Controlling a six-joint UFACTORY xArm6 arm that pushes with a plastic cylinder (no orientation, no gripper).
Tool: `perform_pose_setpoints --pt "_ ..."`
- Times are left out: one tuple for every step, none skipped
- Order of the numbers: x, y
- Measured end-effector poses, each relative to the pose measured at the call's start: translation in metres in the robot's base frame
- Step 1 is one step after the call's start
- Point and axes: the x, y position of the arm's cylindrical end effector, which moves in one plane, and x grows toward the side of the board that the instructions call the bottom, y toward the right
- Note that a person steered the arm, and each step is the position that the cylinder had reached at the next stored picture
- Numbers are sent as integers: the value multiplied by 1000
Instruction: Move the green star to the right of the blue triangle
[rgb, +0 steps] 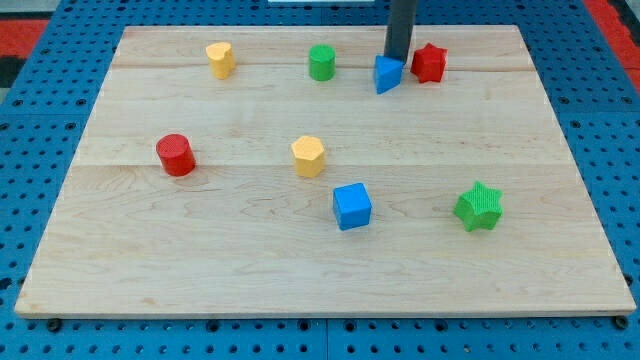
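Note:
The green star lies at the lower right of the wooden board. The blue triangle sits near the board's top edge, right of centre, with a red star close on its right. My tip comes down from the view's top and ends just behind the blue triangle, touching or nearly touching its top side. The tip is far above the green star in the view.
A green cylinder and a yellow block stand along the top. A red cylinder is at the left, a yellow hexagonal block at centre, a blue cube below it.

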Motion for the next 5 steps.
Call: perform_pose_setpoints --pt "47 -11" --pt "114 -31" --pt "166 24" --pt "170 122" --pt "202 171"
